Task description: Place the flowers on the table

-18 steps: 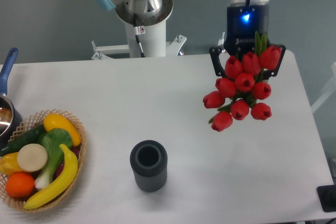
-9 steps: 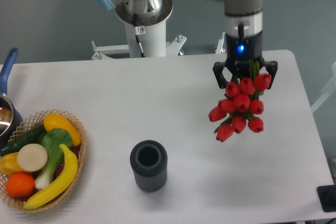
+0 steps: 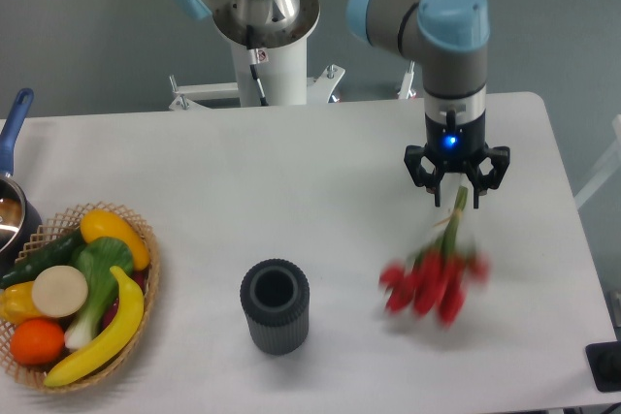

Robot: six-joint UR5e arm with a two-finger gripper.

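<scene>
The gripper (image 3: 456,184) hangs over the right side of the white table (image 3: 291,172), a blue light glowing on its body, its fingers spread apart and gripping nothing. Just below it, the bouquet of red tulips (image 3: 434,278) shows motion-blurred, green stems pointing up toward the fingers and red heads toward the near edge; whether it touches the tabletop cannot be told. A dark grey ribbed vase (image 3: 276,305) stands upright to the left, and a wicker basket of fruit and vegetables (image 3: 73,293) sits at the near left by a blue-handled pot (image 3: 14,167).
</scene>
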